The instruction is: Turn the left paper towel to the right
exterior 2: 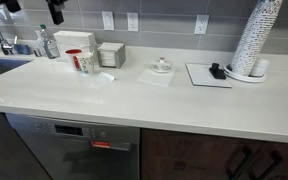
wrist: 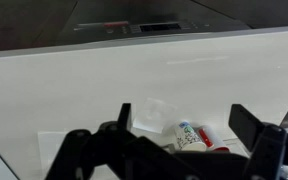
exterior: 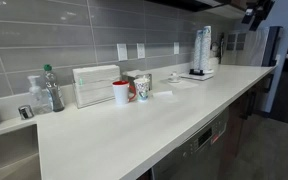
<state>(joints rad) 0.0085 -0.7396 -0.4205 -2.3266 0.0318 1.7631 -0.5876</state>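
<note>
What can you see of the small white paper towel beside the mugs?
The left paper towel is a thin, plain white square sheet, lying flat and limp on the white countertop, close beside the mugs. It barely stands out from the counter. Nothing rests on it, and nothing grips it.

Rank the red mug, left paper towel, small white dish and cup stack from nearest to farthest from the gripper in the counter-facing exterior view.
The gripper hangs at upper left.
1. The red mug, just below it.
2. The left paper towel, beside the mug.
3. The small white dish, mid-counter.
4. The cup stack, far right end.
</note>
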